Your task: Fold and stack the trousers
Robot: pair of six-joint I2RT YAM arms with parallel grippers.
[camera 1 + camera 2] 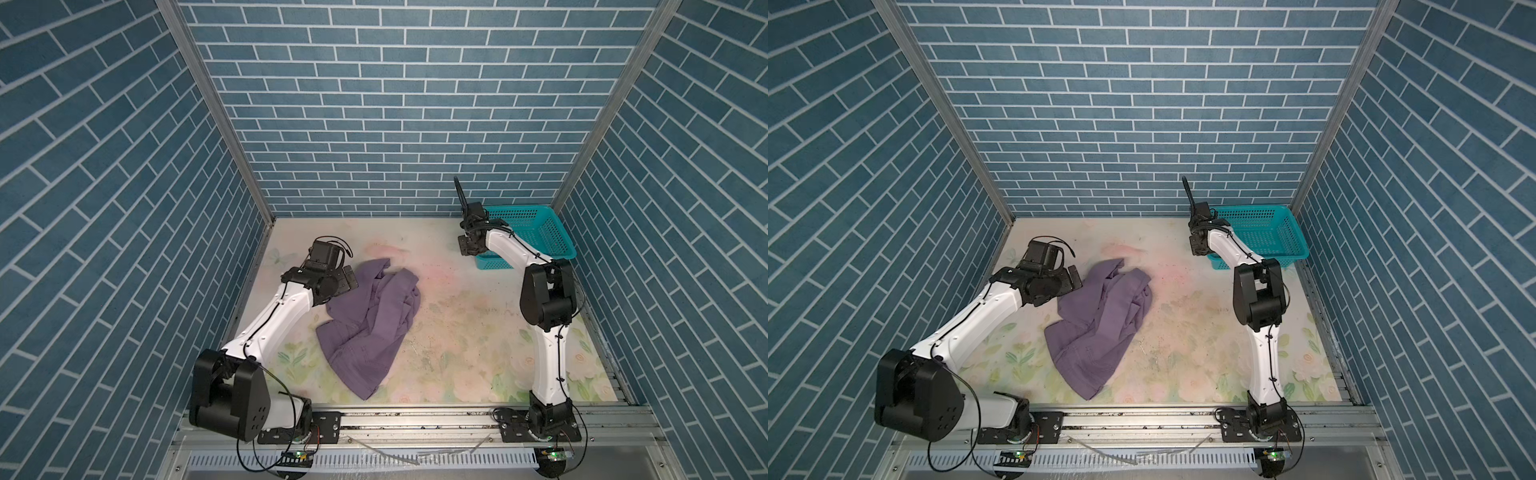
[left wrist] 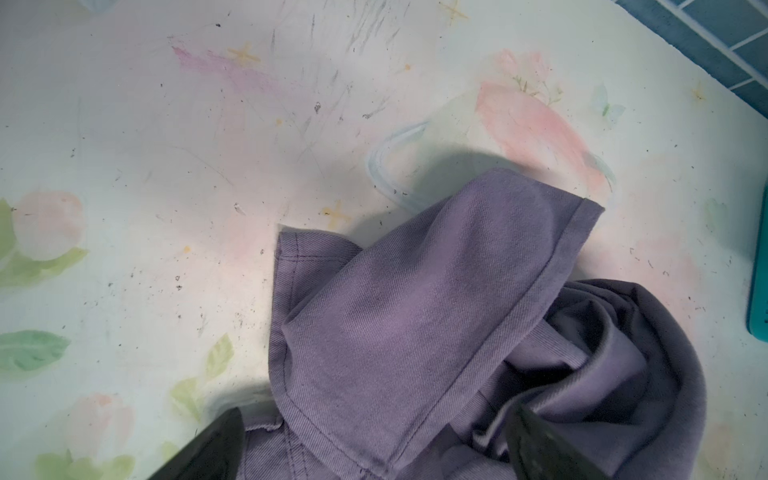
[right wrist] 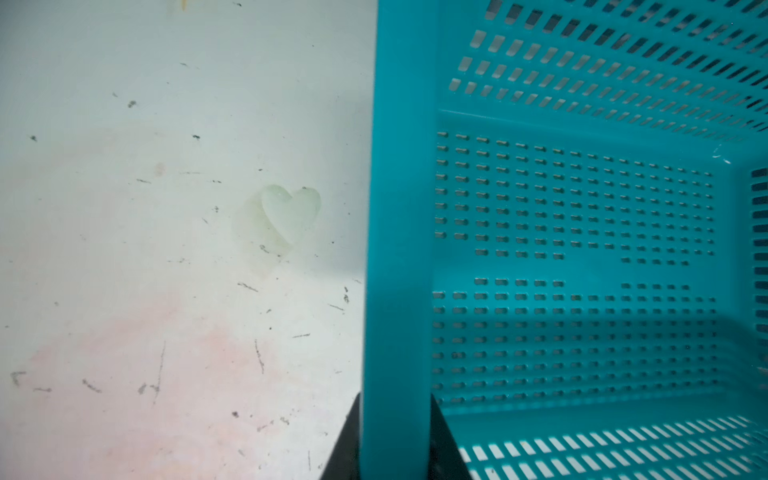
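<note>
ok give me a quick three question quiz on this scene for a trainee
1. True or false: the muted purple cloth trousers lie neatly folded inside the teal perforated plastic basket.
2. Pick one: the fingers of the right gripper sit either side of: A) the basket's rim, B) a trouser leg, C) nothing.
3. Fill in: the left gripper, at the edge of the trousers, is ___ (open or shut).

Key
1. False: they lie crumpled on the floral-print table, apart from the basket, which looks empty.
2. A
3. open
</note>
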